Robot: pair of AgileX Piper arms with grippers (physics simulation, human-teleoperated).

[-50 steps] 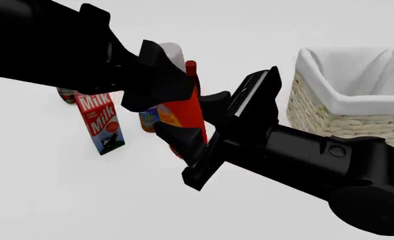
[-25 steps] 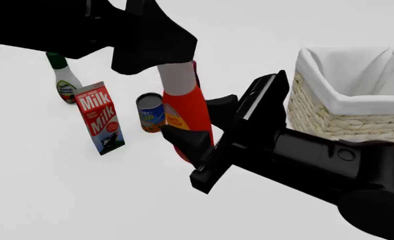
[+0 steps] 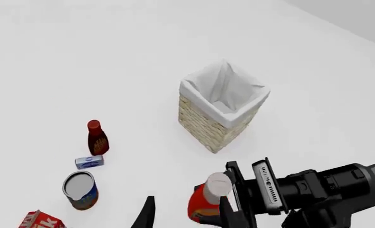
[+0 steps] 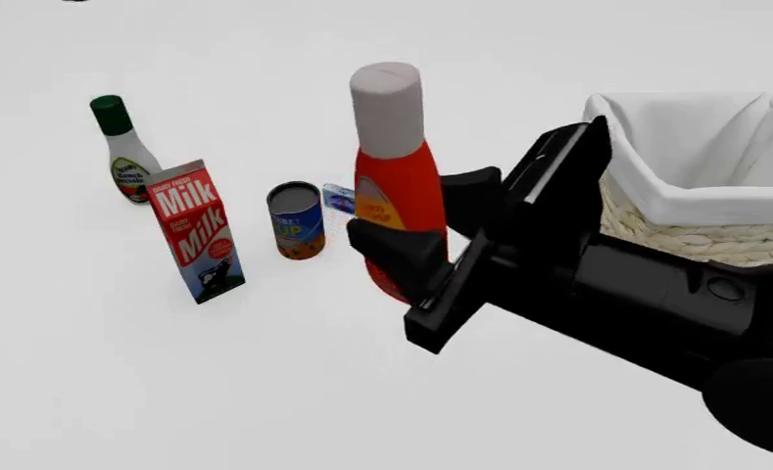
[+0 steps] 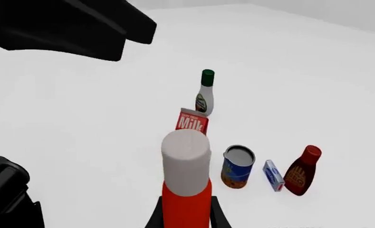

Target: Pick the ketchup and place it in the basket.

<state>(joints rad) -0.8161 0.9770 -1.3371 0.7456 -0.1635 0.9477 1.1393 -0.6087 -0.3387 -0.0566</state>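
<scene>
The ketchup (image 4: 397,191) is a red-orange bottle with a white cap (image 4: 386,106). It is held upright in the air, left of the basket (image 4: 648,240). My right gripper (image 4: 415,223) is shut on the ketchup's body, one finger on each side. In the right wrist view the ketchup (image 5: 186,202) rises between the fingers (image 5: 154,219). The left gripper (image 3: 186,213) is open and empty, high above the ketchup (image 3: 203,205) and the wicker basket (image 3: 203,122). It is out of the front view.
A milk carton (image 4: 198,231), a can (image 4: 296,221), a small blue box (image 4: 339,199) and a white green-capped bottle (image 4: 126,153) stand left of the ketchup. A dark-red bottle (image 5: 301,171) stands behind the ketchup. The left arm (image 5: 67,23) hangs overhead.
The left gripper has let go of the ketchup's cap and risen out of the front view. The right gripper has moved up and a little right with the ketchup.
</scene>
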